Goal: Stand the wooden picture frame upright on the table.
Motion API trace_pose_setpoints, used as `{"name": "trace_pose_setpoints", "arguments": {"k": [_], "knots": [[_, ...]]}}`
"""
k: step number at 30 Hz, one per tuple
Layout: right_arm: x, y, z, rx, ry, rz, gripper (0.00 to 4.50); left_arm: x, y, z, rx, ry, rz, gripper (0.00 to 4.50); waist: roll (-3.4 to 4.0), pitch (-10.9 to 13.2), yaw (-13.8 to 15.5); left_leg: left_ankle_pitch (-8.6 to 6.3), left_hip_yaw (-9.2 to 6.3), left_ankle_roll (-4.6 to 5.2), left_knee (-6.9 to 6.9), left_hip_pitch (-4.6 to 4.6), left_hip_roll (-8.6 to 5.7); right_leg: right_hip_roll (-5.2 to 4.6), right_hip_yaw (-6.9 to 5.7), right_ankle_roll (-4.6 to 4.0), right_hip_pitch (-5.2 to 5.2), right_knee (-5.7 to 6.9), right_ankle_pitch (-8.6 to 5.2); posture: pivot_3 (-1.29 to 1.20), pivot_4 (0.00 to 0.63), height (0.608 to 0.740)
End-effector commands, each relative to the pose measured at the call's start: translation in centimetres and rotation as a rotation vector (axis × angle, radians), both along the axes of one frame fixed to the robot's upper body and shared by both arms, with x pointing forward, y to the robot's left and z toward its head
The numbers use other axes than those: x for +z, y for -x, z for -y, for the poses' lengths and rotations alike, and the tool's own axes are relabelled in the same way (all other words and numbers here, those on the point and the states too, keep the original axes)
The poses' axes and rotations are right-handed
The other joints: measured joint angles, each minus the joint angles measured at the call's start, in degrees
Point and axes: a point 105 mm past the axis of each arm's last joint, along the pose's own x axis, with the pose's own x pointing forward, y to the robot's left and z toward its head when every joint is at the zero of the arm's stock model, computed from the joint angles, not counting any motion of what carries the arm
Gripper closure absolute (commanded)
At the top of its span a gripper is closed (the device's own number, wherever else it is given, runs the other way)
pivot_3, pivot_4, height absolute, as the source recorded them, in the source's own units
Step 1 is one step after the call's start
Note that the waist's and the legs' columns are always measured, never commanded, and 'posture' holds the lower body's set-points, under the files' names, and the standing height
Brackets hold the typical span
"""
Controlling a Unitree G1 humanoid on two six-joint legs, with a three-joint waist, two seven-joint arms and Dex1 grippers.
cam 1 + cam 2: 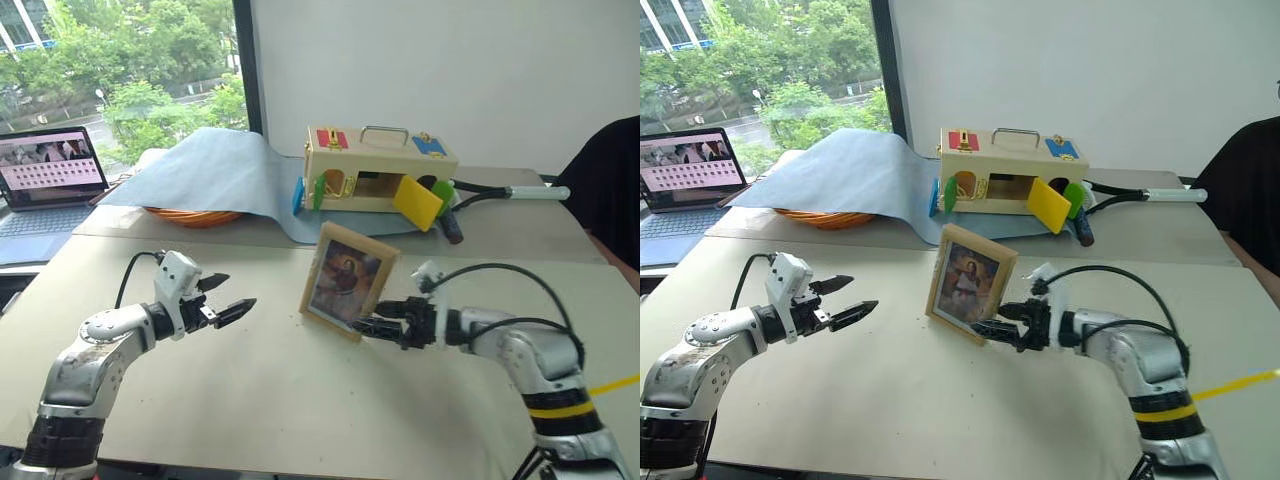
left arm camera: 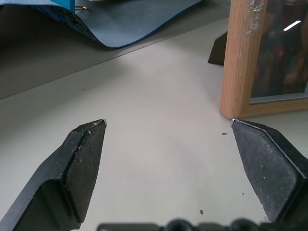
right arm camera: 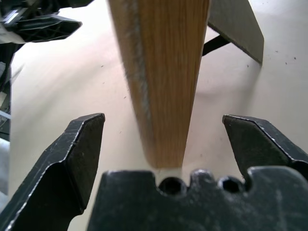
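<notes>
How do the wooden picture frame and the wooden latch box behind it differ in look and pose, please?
The wooden picture frame is small, flat and thin, while the wooden latch box is a larger, deep box.
The frame stands upright on its edge, propped on its rear stand, on the near table; the box sits flat on its base further back.
The frame shows a portrait; the box carries coloured flaps and a metal handle.
Both are light wood.
</notes>
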Motion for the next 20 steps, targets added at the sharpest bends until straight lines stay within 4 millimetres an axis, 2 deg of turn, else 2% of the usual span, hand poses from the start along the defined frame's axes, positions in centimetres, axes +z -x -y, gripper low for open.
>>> {"name": "trace_pose_setpoints", "arguments": {"k": [1,3,6,10,12,15,20], "knots": [[1.5,2.8,1.8,0.028,0.006,0.138,0.08,0.3,0.2,-0.5,0.008,-0.003,0.038,0.0,0.0,0.0,-0.05,0.0,0.0,0.0,0.0,0.0,0.0,0.0,0.0,0.0,0.0,-0.01,0.0,0.0,0.15,0.67],[1.3,3.6,2.9,0.0,0.039,0.181,0.08,-0.3,0.6,-0.6,0.009,-0.018,0.037,0.0,0.0,0.0,-0.05,0.0,0.0,0.0,-0.04,0.0,0.0,0.0,0.0,0.0,0.0,-0.04,0.0,0.0,0.15,0.67],[1.1,3.8,4.6,-0.106,0.1,0.275,0.08,-1.6,1.2,-0.3,0.009,-0.042,0.02,0.0,0.0,0.0,-0.59,-0.01,0.03,0.02,-0.05,0.02,0.02,0.0,0.03,0.01,0.02,-0.14,0.0,0.0,0.15,0.67],[1.4,2.1,6.9,-0.359,0.154,0.427,0.08,-3.3,1.2,0.1,0.033,-0.094,0.007,0.0,0.0,0.0,-0.6,0.07,0.05,0.11,0.0,0.12,0.06,0.01,0.02,0.32,0.07,-0.11,-0.16,0.0,0.15,0.67],[0.6,1.9,7.8,-0.465,0.232,0.483,0.08,-4.0,0.7,0.9,0.068,-0.065,-0.01,0.0,0.01,-0.01,-0.21,0.13,0.1,0.16,0.0,0.1,0.06,0.0,0.04,0.38,0.09,-0.11,-0.12,0.0,0.15,0.67],[-0.5,2.1,8.2,-0.515,0.265,0.485,0.08,-4.3,0.5,1.9,0.07,-0.026,-0.022,0.0,0.01,-0.02,0.29,0.13,0.12,0.15,0.02,0.04,0.06,-0.02,0.03,0.36,0.13,-0.2,-0.09,0.0,0.15,0.67],[-1.3,2.3,8.3,-0.532,0.264,0.471,0.08,-4.2,-0.1,2.3,0.079,0.044,-0.039,0.0,0.01,-0.02,0.07,0.13,0.13,0.16,0.02,0.03,0.05,-0.02,0.02,0.11,0.13,-0.18,0.07,0.0,0.15,0.67]]}}
